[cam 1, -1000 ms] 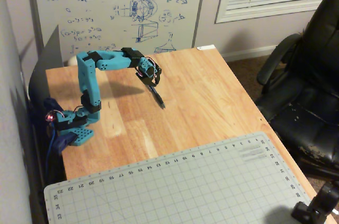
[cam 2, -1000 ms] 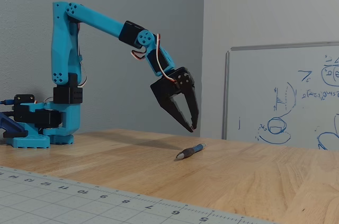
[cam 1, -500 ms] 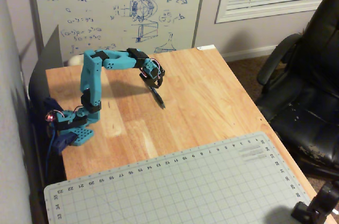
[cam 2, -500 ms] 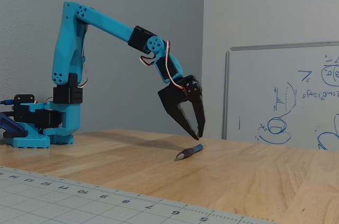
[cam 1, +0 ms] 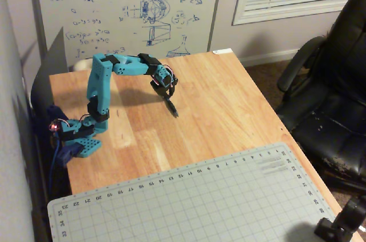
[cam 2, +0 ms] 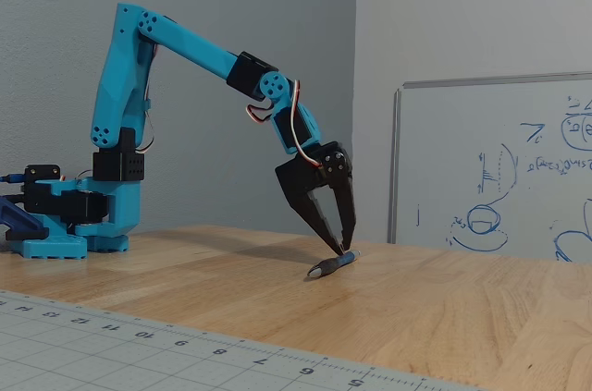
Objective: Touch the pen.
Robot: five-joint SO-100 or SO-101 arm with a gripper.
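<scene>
Hand (cam 2: 341, 249) of blue arm, black two-finger type, angled down, tips narrowly parted, holding nothing; tips at far end of thin dark stick pen (cam 2: 332, 264), appear touching or just shy, side fixed view. Pen lies flat on light wooden worktop (cam 2: 435, 303), near middle, lighter tip toward camera. High fixed view: hand (cam 1: 170, 104) over pen (cam 1: 173, 110), contact unclear. Step: final contact. Next move, if gap remains: slight lowering, gentle, pen may roll.
</scene>
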